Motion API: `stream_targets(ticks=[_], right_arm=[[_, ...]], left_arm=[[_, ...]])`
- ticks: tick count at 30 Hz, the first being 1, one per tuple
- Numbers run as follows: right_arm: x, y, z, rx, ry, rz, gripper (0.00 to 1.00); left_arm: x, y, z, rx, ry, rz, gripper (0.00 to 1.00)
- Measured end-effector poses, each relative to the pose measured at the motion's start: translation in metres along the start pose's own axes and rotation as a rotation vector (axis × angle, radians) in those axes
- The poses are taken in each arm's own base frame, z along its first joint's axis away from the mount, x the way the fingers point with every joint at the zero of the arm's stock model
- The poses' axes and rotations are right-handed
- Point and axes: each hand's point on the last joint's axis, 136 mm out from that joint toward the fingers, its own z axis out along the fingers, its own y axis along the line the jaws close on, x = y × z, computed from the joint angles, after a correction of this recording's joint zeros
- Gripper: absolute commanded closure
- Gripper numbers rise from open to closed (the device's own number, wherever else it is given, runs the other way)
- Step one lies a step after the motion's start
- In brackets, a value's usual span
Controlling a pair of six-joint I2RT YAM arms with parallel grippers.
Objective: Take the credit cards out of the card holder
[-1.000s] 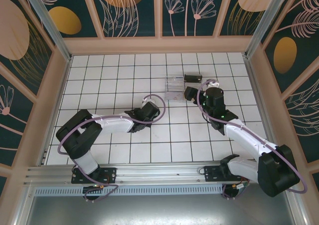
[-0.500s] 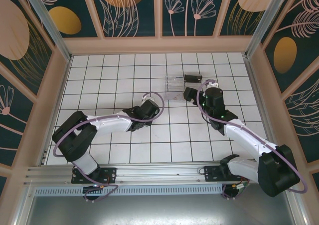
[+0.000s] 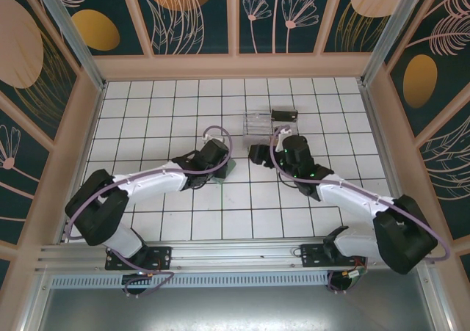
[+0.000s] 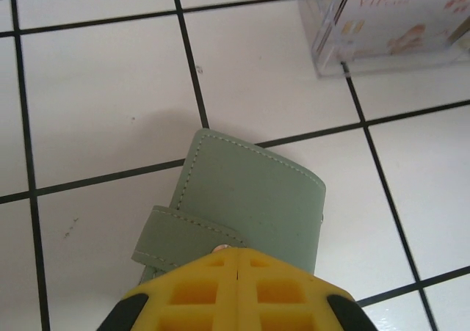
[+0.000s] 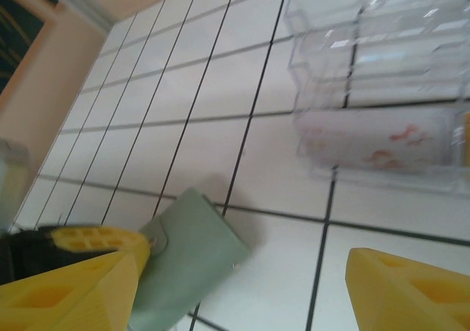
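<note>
Tiled table (image 4: 95, 96) open around card holder (image 4: 253, 195)

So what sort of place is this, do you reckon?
Probably a purpose-built robot test cell, not a home: a white gridded tabletop, floral-printed panels boxing it in, and an aluminium rail along the near edge.

The top external camera sits high above and behind the arm bases (image 3: 139, 257), looking steeply down on the whole white tiled table (image 3: 147, 103) and its dark patterned walls (image 3: 44, 59). The left wrist camera is very close, facing down at a slant on the folded grey-green soft card holder (image 4: 253, 199). The right wrist camera looks slantwise across the tiles (its frame tilted). Both wrist views share the card holder and the clear plastic rectangular tray (image 4: 389, 23)
</note>
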Motion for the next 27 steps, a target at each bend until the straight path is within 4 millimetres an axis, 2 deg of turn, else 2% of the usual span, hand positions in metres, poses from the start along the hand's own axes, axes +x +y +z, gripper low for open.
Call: stream_targets(ticks=[4,7,9,13,15,21,24,25,27], right_arm=[[0.02,0.004,0.011,-0.014,0.06,-0.008,0.24],[0.03,0.005,0.015,-0.017,0.095,-0.003,0.25],[0.035,0.006,0.018,-0.024,0.115,0.001,0.34],[0.043,0.014,0.026,-0.068,0.159,0.021,0.58],[0.048,0.019,0.031,-0.092,0.187,0.036,0.65],[0.07,0.027,0.051,-0.141,0.277,0.06,0.67],[0.081,0.035,0.059,-0.161,0.319,0.053,0.68],[0.082,0.038,0.061,-0.167,0.327,0.05,0.68],[0.083,0.042,0.065,-0.172,0.331,0.046,0.68]], left_arm=[[-0.003,0.004,-0.008,0.007,-0.019,-0.05,1.0],[0.005,0.006,-0.008,0.021,-0.009,-0.096,1.0],[0.015,0.007,-0.006,0.034,0.011,-0.14,1.0],[0.035,0.012,-0.002,0.046,0.05,-0.219,1.0],[0.039,0.014,-0.003,0.044,0.053,-0.241,1.0],[0.027,0.012,-0.01,0.062,0.007,-0.286,1.0],[0.03,0.014,-0.009,0.063,0.007,-0.294,1.0],[0.031,0.014,-0.008,0.061,0.009,-0.293,0.96],[0.031,0.014,-0.008,0.059,0.007,-0.279,0.75]])
